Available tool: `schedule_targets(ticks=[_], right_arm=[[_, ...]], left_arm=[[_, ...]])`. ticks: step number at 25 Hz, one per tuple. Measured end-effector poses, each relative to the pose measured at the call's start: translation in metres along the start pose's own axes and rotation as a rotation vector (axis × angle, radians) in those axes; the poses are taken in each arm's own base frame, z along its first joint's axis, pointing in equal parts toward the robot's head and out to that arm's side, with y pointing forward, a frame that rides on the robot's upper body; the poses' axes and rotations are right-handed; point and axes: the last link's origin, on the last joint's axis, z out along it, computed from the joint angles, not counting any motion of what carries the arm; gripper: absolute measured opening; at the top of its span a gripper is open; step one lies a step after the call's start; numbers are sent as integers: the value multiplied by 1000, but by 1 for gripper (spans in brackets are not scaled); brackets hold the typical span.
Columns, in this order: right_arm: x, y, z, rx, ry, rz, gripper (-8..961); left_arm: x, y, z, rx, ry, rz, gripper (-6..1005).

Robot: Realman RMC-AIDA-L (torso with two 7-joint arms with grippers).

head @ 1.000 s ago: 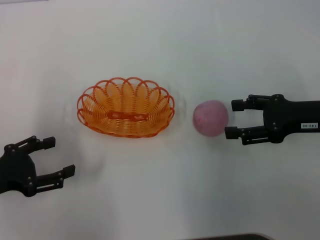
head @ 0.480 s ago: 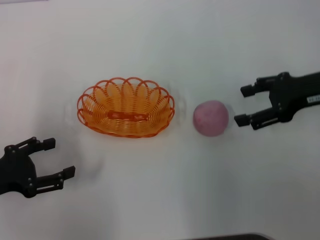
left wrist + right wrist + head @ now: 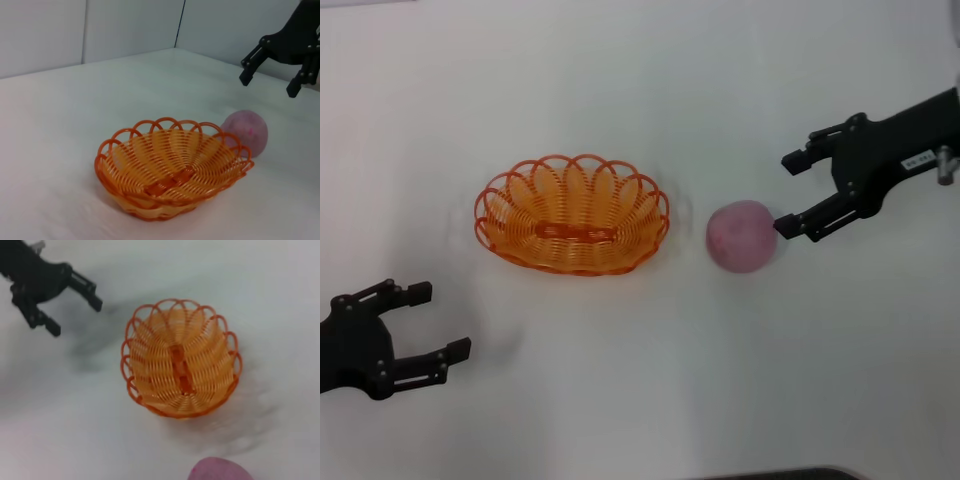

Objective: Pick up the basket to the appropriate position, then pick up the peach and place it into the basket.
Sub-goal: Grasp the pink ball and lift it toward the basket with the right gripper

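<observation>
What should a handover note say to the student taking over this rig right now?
Left gripper: open, empty, parked near the robot, away from the basket.
Right gripper: open, empty, beside the peach on its far side from the basket.
Basket: upright on the table, empty.
Peach: on the table beside the basket, apart from it.
Done: no peach in the basket.
Left: grasp the peach and place it in the basket.

White table (image 3: 640, 90), plain matte surface, carries two things. The orange openwork basket (image 3: 572, 214) sits on it upright, left of centre in the head view, nothing inside; the pink peach (image 3: 742, 236) rests directly on the tabletop just beside the basket's right end, a narrow strip of bare table between them, not touching. In the left wrist view the table runs back to pale wall panels (image 3: 100, 25) behind it.
</observation>
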Motion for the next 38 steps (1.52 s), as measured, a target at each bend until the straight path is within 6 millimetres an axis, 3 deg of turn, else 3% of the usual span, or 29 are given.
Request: schedule_targets(ticks=[18,38], right_arm=[[-36,2,39,-10,171,-153,936],[-35,2,73,-9,260,-183,931]], left_arm=[[3,-1,0,1,10,3,887],[4,-1,0,-1,17,2,888]])
